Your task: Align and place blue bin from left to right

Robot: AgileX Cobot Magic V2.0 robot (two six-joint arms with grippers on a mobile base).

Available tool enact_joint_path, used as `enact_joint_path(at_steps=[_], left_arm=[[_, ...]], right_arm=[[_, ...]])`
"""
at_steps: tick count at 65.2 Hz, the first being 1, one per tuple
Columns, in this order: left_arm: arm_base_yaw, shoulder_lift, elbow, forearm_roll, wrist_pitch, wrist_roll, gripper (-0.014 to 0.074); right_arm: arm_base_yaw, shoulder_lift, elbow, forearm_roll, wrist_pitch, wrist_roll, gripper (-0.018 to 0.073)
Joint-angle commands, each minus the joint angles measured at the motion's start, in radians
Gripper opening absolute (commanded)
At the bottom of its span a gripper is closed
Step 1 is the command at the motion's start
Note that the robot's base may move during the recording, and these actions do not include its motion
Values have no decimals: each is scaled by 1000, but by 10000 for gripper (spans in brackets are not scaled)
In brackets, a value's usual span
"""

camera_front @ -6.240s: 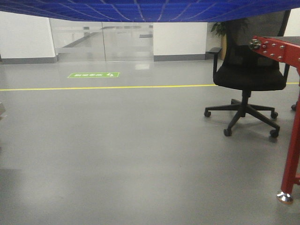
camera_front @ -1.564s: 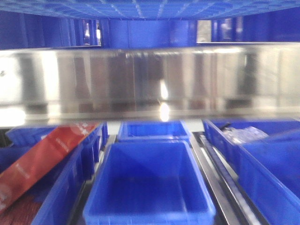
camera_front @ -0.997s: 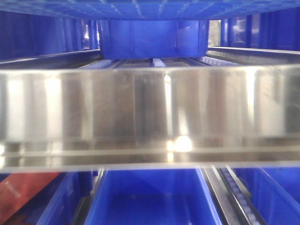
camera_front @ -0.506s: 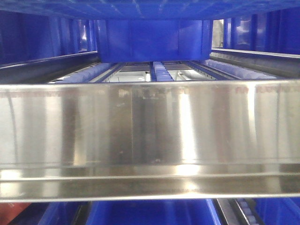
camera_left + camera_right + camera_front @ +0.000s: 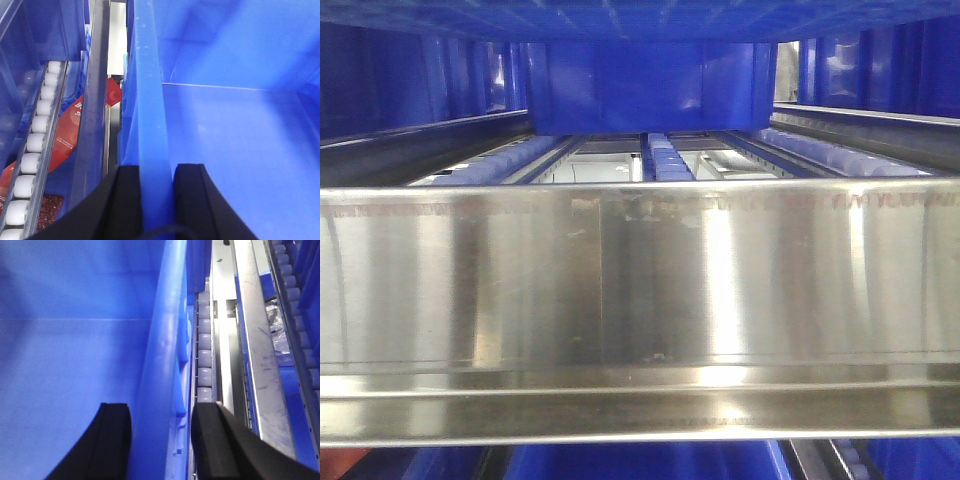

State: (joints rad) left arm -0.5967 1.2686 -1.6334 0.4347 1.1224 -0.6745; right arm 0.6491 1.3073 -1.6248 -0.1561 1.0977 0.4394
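The blue bin's grid-ribbed underside [image 5: 620, 15] fills the top edge of the front view, held above a shelf of roller lanes. In the left wrist view the bin's left wall rim [image 5: 150, 100] runs away from me, and my left gripper [image 5: 157, 200] is shut on it, one black finger on each side. In the right wrist view the bin's right wall rim [image 5: 165, 340] passes between the fingers of my right gripper [image 5: 162, 440], which is shut on it. The bin's inside looks empty in both wrist views.
A shiny steel shelf lip [image 5: 640, 290] spans the front view, with blue roller lanes [image 5: 665, 160] behind it and another blue bin [image 5: 640, 85] at the back. White rollers [image 5: 40, 140] and a red package [image 5: 70, 130] lie below left; grey rollers [image 5: 204, 355] run on the right.
The front view has gone from open floor to the rack, then risen past the lower blue trays to the steel lip and roller shelf. The bin's underside stays at the top throughout.
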Motion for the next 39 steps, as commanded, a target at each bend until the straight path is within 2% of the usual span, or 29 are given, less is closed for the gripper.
enact_joint_path(at_steps=[1, 26, 39], left_arm=[[-7, -24, -21, 45, -43, 5, -111], [-7, 7, -19, 45, -77, 5, -111], [2, 103, -13, 48, -187, 1, -111]], right_arm=[[-9, -12, -17, -66, -52, 23, -81], [-9, 0, -17, -70, -86, 26, -81], [-13, 49, 27, -136, -166, 46, -81]])
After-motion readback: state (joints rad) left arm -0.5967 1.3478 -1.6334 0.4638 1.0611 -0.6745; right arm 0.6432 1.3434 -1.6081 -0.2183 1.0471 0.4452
